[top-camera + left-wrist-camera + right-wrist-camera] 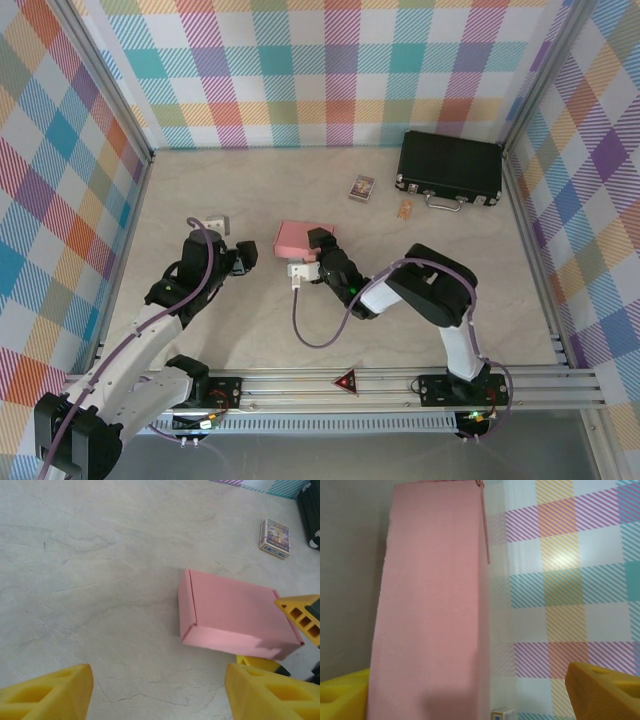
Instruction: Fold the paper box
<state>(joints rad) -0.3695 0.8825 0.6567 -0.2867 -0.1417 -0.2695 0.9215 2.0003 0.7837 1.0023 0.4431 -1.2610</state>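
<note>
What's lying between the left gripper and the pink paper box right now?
Nothing: bare table separates the left gripper from the paper box, as the left wrist view shows; the top view agrees.

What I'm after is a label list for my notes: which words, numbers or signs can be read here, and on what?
No text can be read.
card packet: colour printing, too blurred to read.
red triangle sign: too small to make out any symbol.
paper box: plain pink, no text.
black case: no label visible.
</note>
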